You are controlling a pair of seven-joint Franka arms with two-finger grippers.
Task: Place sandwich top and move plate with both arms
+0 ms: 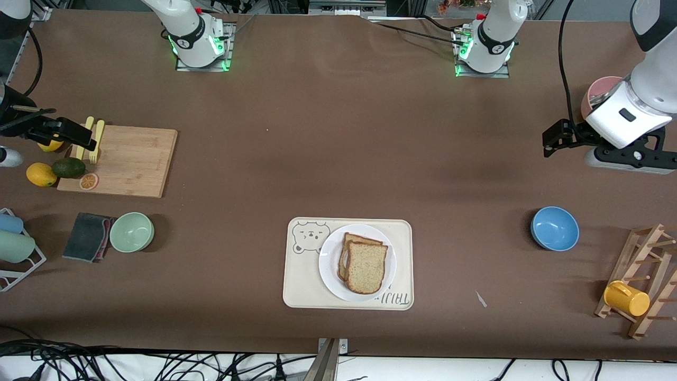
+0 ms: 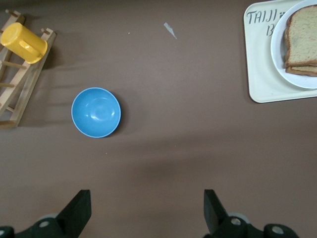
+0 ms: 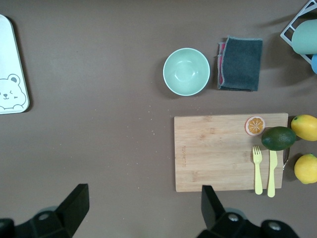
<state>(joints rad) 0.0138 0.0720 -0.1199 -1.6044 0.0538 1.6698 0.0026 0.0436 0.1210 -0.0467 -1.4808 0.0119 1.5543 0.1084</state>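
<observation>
The sandwich top, a tan speckled slice with a brown crust, lies on a second slice on the round white plate. The plate sits on the cream bear tray, near the front camera at the table's middle. My left gripper hangs open and empty over bare table at the left arm's end. Over the table beside the cutting board, at the right arm's end, my right gripper is open and holds nothing.
A blue bowl and a wooden rack with a yellow cup stand toward the left arm's end. A green bowl, a grey cloth and fruit on and beside the board lie toward the right arm's end.
</observation>
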